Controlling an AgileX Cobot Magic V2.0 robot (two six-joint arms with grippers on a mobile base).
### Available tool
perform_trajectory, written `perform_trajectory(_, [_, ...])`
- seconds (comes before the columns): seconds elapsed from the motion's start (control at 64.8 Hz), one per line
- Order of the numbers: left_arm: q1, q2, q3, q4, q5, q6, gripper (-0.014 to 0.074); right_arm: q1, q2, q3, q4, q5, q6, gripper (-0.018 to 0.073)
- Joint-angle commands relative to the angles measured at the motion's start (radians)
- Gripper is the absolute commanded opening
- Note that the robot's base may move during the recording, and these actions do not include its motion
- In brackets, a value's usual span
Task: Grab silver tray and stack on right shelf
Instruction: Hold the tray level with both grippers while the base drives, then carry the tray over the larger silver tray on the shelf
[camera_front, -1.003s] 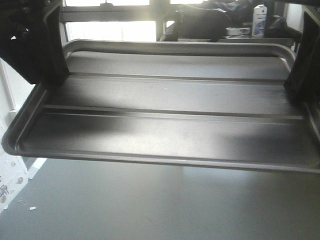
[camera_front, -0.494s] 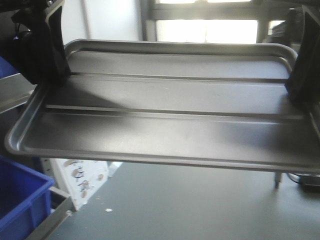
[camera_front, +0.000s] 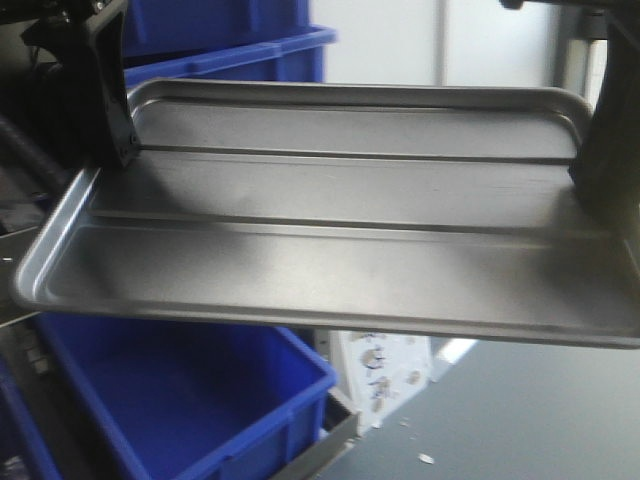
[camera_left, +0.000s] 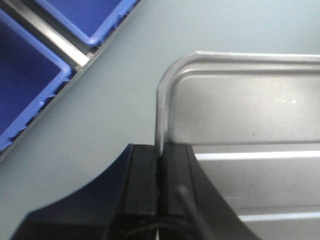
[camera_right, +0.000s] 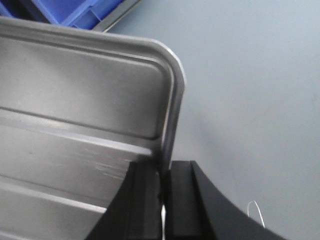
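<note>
The silver tray (camera_front: 340, 260) hangs in the air across the whole front view, level, with two lengthwise ridges in its bottom. My left gripper (camera_front: 110, 150) is shut on its left short rim; in the left wrist view the black pads (camera_left: 145, 165) clamp the thin edge of the tray (camera_left: 250, 110) just below a rounded corner. My right gripper (camera_front: 598, 175) is shut on the opposite short rim, and in the right wrist view its gripper (camera_right: 164, 167) pinches the tray (camera_right: 75, 115) the same way. The right shelf is out of view.
A deep blue bin (camera_front: 190, 390) sits below the tray at left, and another blue bin (camera_front: 230, 50) stands behind it. Blue bins (camera_left: 25, 90) divided by a steel rail (camera_left: 55, 37) lie to the left over grey floor (camera_left: 100, 110). A white printed box (camera_front: 385, 375) stands on the floor.
The background has swept to the right: the bright windows are gone and blue bins now fill the left side. The tray keeps its place between both grippers.
</note>
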Motion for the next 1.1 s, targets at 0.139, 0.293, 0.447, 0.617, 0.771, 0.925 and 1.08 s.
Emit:
perform_trajectory(0.139, [0.000,-0.032,-0.033,0.063,0.012,-0.004,-0.0093,-0.002,-0.021,-0.028,-0.046,0.018,-0.023,0.0057])
perform_trajectory(0.293, [0.000,-0.032,-0.033,0.063,0.012,-0.004,-0.0093,-0.002,-0.021,-0.028,-0.046,0.018,-0.023,0.0057])
perform_trajectory(0.447, [0.000,-0.032,-0.033,0.063,0.012,-0.004,-0.0093,-0.002,-0.021,-0.028,-0.046,0.018,-0.023,0.0057])
perform_trajectory(0.617, [0.000,-0.032,-0.033,0.063,0.012,-0.004,-0.0093,-0.002,-0.021,-0.028,-0.046,0.018,-0.023,0.0057])
perform_trajectory(0.771, [0.000,-0.032,-0.033,0.063,0.012,-0.004,-0.0093,-0.002,-0.021,-0.028,-0.046,0.018,-0.023,0.0057])
perform_trajectory(0.925, [0.000,-0.032,-0.033,0.063,0.012,-0.004,-0.0093,-0.002,-0.021,-0.028,-0.046,0.018,-0.023,0.0057])
perform_trajectory(1.08, [0.000,-0.032,-0.033,0.063,0.012,-0.004,-0.0093,-0.002,-0.021,-0.028,-0.046,0.018,-0.023,0.0057])
